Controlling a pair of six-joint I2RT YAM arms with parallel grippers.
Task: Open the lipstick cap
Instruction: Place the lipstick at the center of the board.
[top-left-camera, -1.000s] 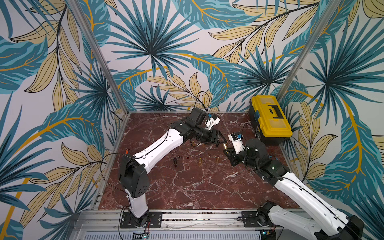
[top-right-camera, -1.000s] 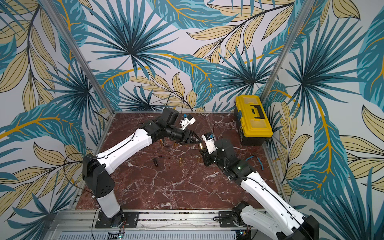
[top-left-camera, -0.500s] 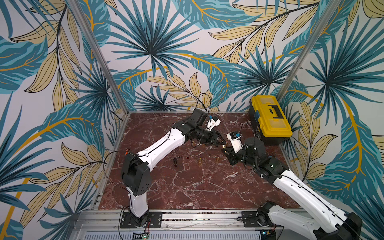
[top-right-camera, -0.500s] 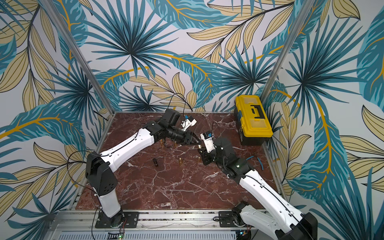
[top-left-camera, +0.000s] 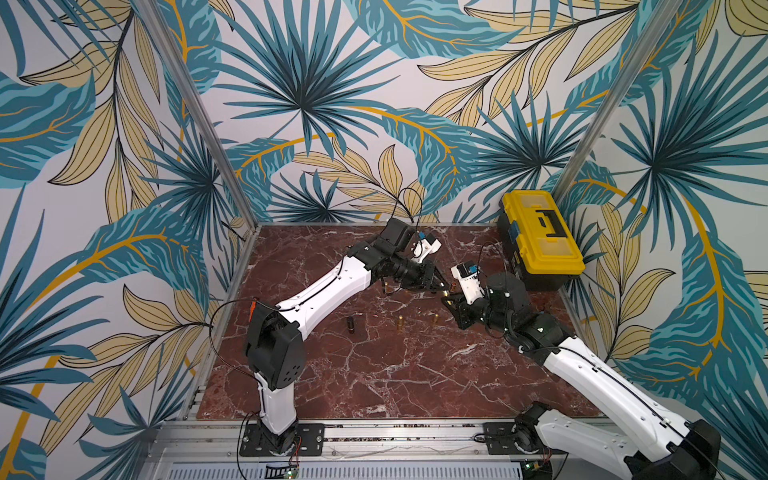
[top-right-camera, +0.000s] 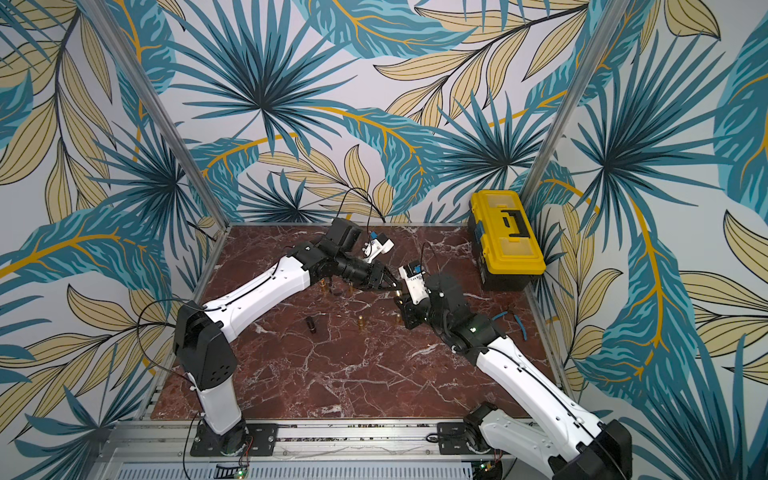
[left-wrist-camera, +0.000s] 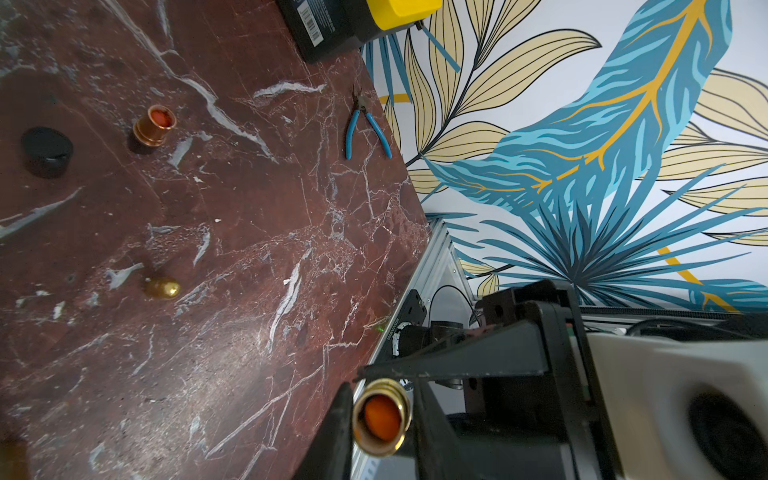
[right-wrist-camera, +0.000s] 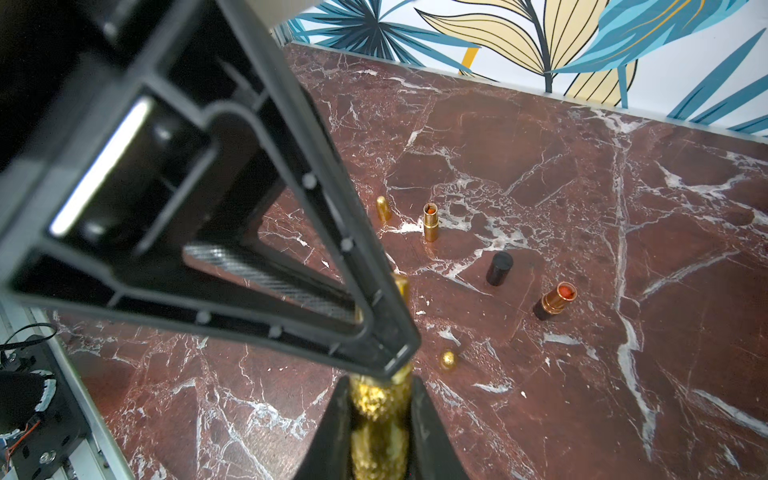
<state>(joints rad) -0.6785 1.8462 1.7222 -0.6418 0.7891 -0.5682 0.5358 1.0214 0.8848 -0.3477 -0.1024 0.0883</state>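
The gold lipstick (right-wrist-camera: 379, 415) is up in the air over the bench (top-left-camera: 374, 374), toward the back edge and the right side, near the yellow toolbox (top-left-camera: 540, 237). My right hand (right-wrist-camera: 380, 395) is clamped tight on it. My left hand (left-wrist-camera: 381, 388) has a finger on each side of its end, where orange shows inside, and is closing on it. A black tube (right-wrist-camera: 498, 268) stands on the bench, nearer the middle.

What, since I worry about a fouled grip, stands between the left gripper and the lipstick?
Nothing visible does. In the left wrist view the left gripper has its fingers on either side of the gold lipstick, close to it, with nothing between. The right gripper clamps its glittery end.
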